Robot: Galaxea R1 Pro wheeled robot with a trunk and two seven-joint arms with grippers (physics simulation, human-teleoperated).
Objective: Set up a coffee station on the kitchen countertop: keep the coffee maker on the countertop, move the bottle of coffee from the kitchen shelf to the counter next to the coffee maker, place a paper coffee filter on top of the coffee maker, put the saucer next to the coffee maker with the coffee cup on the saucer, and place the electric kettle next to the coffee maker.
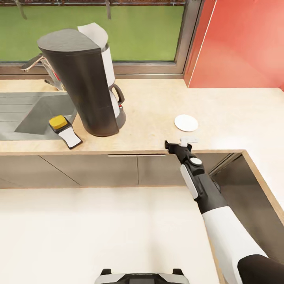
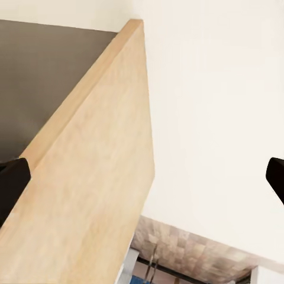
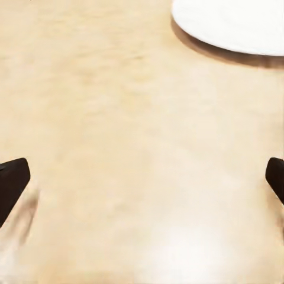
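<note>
1. The saucer lies flat on the kitchen countertop, well to the right of the coffee maker and near the counter's front edge. Nothing rests on it.
2. In the right wrist view the saucer shows as a white curved rim on the beige countertop, ahead of the fingertips and apart from them.
3. The right gripper hovers at the counter's front edge, just short of the saucer; its fingers are spread wide with only bare wood between them, pinching nothing.
4. The coffee maker stands upright on the counter beside the sink, with the paper coffee filter sitting white at its top.
5. The bottle of coffee stands upright near the counter's front edge, just left of the coffee maker's base, its yellow lid on top.
6. Behind the counter is a window onto green lawn, and a red wall stands to the right.
7. The left gripper's fingers are spread apart, empty, in front of a beige wooden edge and a pale surface.
8. The robot's base shows low over the pale floor.
</note>
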